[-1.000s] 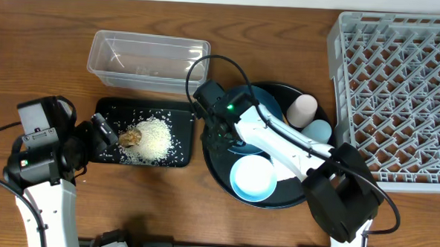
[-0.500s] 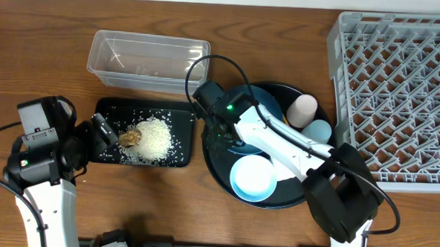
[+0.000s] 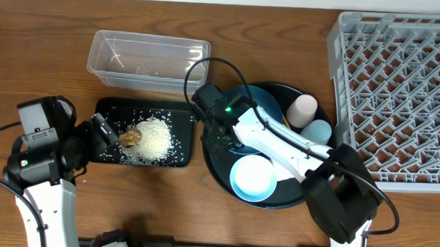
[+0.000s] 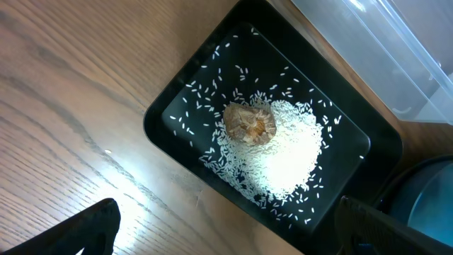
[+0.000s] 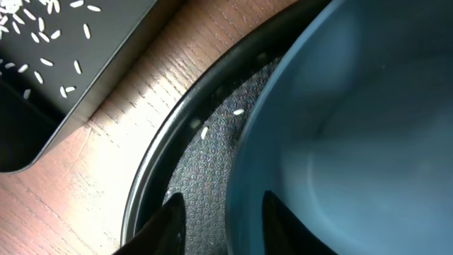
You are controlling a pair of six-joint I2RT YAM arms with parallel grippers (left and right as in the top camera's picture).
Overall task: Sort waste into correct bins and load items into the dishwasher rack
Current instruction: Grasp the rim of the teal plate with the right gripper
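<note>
Right gripper [image 5: 223, 212]: jaws apart, straddling the blue bowl [image 5: 340, 106] rim.
Left gripper [image 4: 226, 227]: wide, over the black tray [image 4: 166, 113] of rice [image 4: 283, 156].

Nothing legible in any view: no text, label, brand, number or sign could be read.
</note>
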